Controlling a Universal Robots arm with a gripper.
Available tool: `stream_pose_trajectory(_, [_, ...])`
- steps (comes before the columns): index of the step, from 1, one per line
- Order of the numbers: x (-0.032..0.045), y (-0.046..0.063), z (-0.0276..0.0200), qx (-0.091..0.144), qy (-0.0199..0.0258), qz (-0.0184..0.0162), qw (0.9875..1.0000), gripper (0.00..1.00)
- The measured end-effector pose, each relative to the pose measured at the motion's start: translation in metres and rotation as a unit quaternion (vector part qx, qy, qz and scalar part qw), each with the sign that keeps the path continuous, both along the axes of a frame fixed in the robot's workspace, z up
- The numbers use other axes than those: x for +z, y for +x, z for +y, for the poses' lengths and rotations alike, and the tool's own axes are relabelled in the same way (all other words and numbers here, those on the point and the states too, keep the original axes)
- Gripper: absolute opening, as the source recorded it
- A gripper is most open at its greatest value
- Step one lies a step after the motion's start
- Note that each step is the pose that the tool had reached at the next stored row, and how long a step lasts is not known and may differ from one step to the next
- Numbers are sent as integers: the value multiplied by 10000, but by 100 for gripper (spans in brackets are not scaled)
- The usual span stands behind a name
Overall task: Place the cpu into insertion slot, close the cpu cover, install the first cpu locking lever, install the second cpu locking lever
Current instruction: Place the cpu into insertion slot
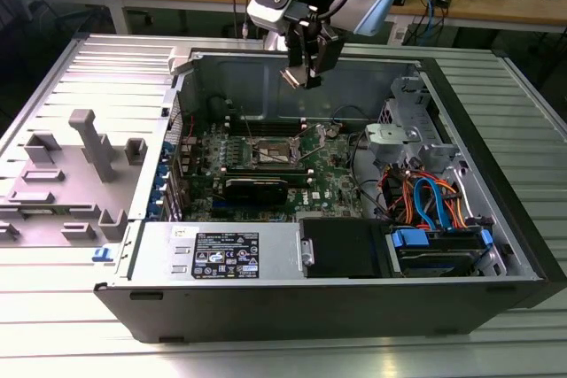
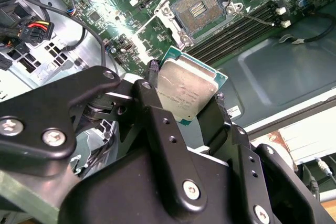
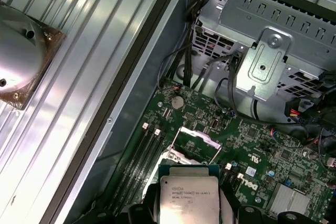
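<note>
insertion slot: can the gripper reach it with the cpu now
Likely yes: the gripper, shut on the cpu, hangs over the open case and the insertion slot lies bare below.

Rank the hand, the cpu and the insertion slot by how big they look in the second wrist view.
The hand, largest.
The cpu, held in it.
The insertion slot, smallest, though farther from the camera.

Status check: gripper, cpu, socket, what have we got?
Gripper shut on cpu, held high above the motherboard. Insertion slot uncovered, no chip in it. Nothing seen between cpu and slot.
</note>
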State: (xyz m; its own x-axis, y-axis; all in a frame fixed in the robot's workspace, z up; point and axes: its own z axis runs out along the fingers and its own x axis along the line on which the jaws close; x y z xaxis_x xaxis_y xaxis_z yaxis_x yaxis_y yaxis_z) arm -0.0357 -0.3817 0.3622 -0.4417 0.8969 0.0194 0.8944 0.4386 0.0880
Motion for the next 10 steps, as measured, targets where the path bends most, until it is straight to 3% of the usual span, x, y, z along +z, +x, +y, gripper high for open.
stream_pose_trajectory(1, [0,0,0,0,0,0,10000,55])
stream_pose_trajectory(3, [-19,0,0,-375,-1,2,9993,55])
stream_pose_trajectory(5, [-27,-27,0,-532,0,4,9986,55])
stream_pose_trajectory(10, [-28,-28,-1,-549,0,4,9985,55])
